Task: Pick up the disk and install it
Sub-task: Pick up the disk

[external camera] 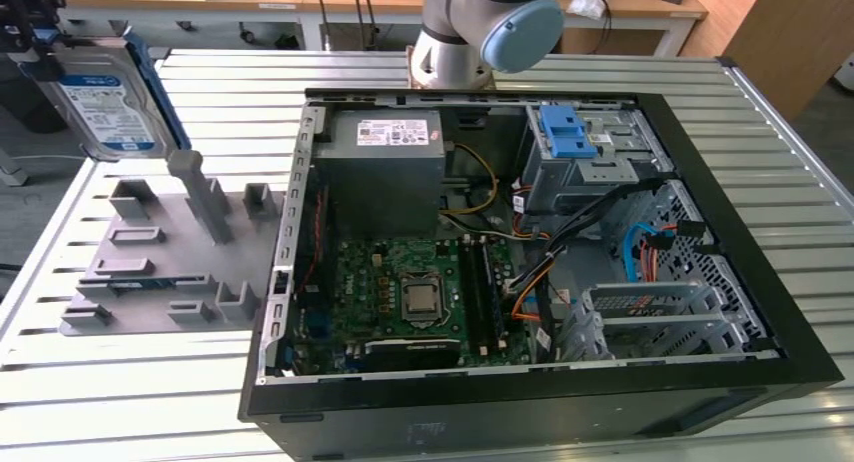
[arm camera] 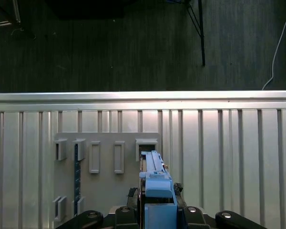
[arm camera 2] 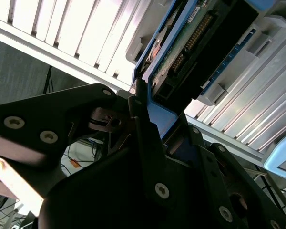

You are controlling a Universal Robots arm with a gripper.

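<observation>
The disk [external camera: 114,102], a silver hard drive with a white-and-blue label and a blue bracket, hangs upright in the air at the exterior view's far left. My gripper [external camera: 40,44] is shut on its upper end. It hangs above the grey fixture plate [external camera: 160,262], apart from it. In the first wrist view the disk [arm camera: 155,183] shows edge-on between the black fingers [arm camera: 126,210], over the fixture's slots [arm camera: 145,145]. The second wrist view shows the disk's circuit-board side [arm camera 2: 190,43] and blue bracket [arm camera 2: 159,117] clamped in my gripper [arm camera 2: 145,107].
An open computer case [external camera: 287,282] lies on the slatted metal table [external camera: 787,172], with motherboard [external camera: 400,292], grey power supply [external camera: 387,172], loose cables and a drive cage with a blue latch [external camera: 567,132]. The arm's base [external camera: 481,32] stands behind the case.
</observation>
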